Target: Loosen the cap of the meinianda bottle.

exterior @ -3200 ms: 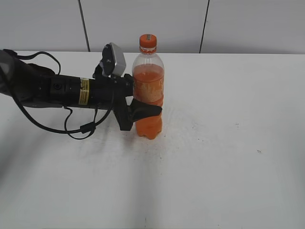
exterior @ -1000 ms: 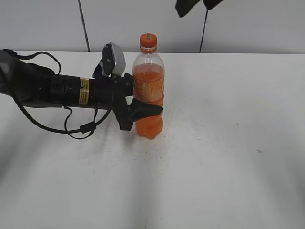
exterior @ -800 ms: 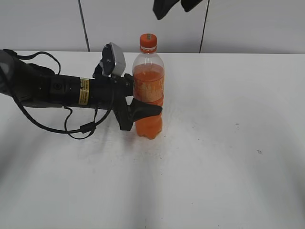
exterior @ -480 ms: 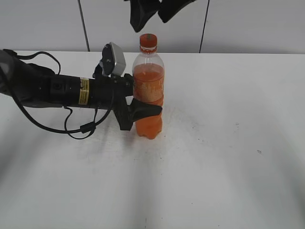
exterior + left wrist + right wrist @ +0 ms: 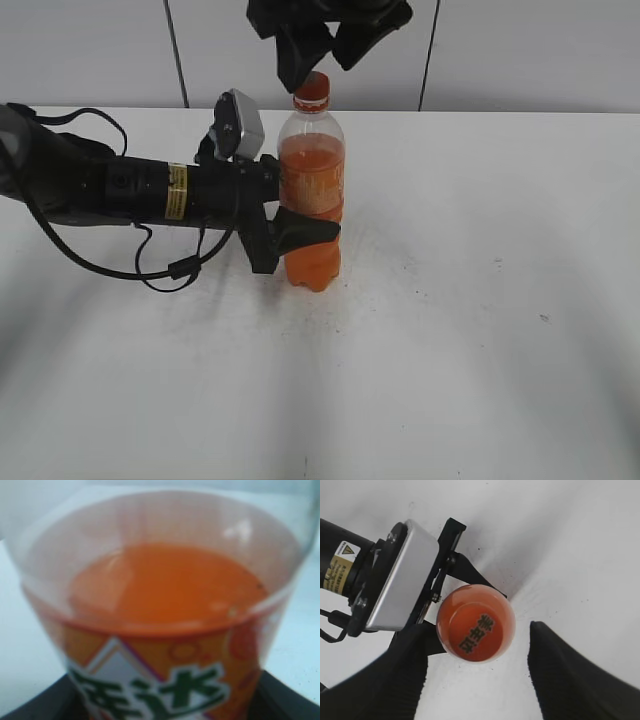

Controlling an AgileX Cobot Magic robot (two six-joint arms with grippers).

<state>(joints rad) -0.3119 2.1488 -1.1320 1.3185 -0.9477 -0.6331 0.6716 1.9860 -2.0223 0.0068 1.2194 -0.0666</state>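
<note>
Fingers of the right gripper hang spread above the cap. Left gripper is clamped on the bottle, upright on the surface. Best centre over the cap, lower, squeeze, then twist.

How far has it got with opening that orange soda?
Done: the left gripper clamps the bottle upright at its waist. In hand: the right gripper hangs open above the cap, fingers either side, not touching. Left: closing and twisting.
</note>
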